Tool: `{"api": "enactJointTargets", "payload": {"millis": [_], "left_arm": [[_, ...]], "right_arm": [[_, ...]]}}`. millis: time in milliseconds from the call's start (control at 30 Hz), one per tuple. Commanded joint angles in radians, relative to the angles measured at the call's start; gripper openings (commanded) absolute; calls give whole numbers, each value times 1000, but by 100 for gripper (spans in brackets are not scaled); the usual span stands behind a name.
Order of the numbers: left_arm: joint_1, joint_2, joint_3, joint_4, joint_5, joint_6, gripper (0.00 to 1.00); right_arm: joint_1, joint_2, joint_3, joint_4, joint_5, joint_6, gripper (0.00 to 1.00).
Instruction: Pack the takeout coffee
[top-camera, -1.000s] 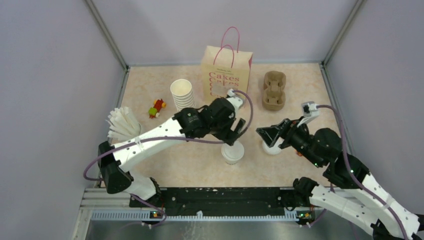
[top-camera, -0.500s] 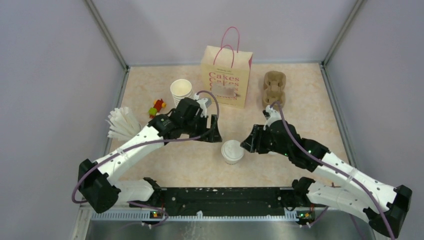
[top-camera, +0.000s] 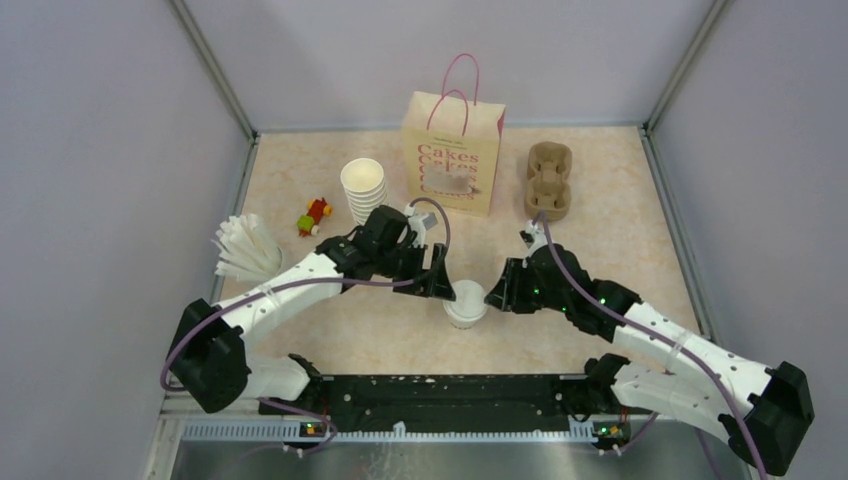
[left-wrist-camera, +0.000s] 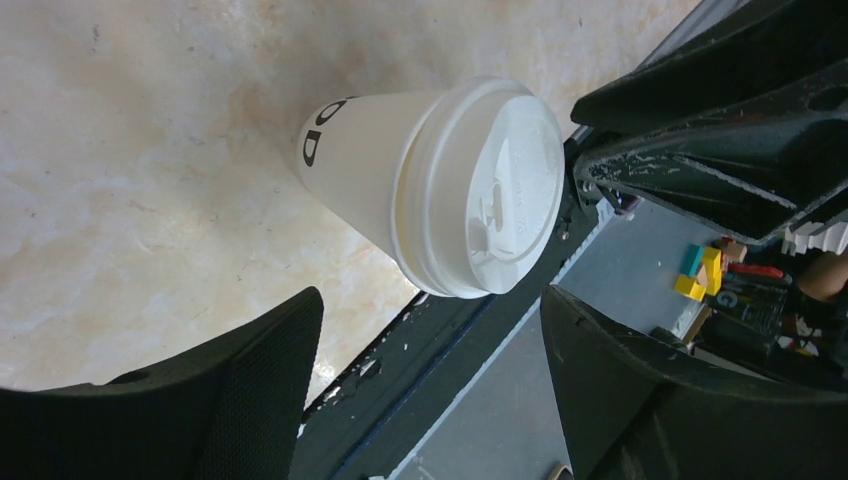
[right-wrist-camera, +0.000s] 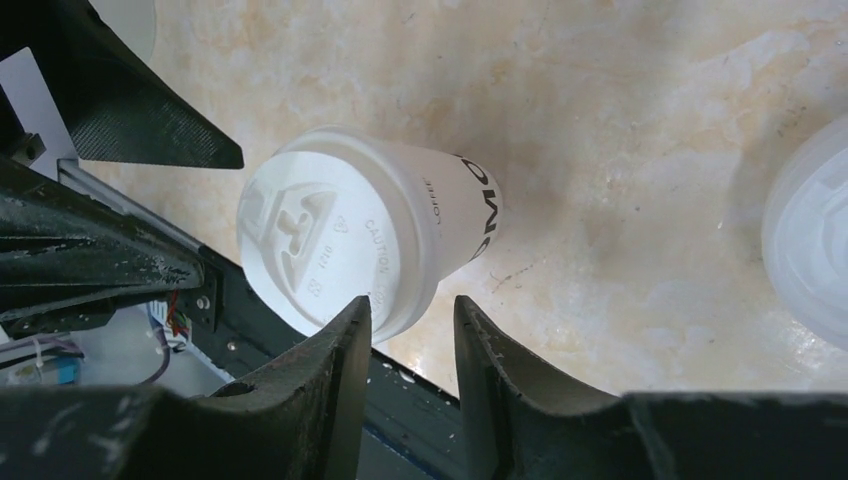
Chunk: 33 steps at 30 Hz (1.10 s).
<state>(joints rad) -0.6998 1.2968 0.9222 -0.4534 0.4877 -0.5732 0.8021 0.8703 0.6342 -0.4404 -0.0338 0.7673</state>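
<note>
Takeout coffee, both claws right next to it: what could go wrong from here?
1. The left claw and right claw flank the takeout coffee from opposite sides; one nudge could tip it, or the claws could clash.
2. The right claw stands narrowly open beside the lid rim; closing there might catch the lid alone and pop it off.
3. The left claw is wide open toward the takeout coffee; a hard squeeze might crush its paper wall.

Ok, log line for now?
small white lidded paper cup: upright, ungripped | left hand: open, beside cup | right hand: narrow gap, beside cup | beige paper bag: cup not inside
</note>
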Motion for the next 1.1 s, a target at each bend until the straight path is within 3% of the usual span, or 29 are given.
{"api": "enactJointTargets", "payload": {"millis": [0, 900, 1067], "left_arm": [[3, 5, -14, 85, 59, 40, 86], [-23, 126, -6, 145, 23, 101, 79], [-32, 132, 10, 134, 19, 115, 86]], "right_arm": [[-21, -24, -13, 74, -25, -18, 35], [-23, 29, -31, 151, -57, -36, 25], [-23, 29, -35, 158, -64, -28, 24]]}}
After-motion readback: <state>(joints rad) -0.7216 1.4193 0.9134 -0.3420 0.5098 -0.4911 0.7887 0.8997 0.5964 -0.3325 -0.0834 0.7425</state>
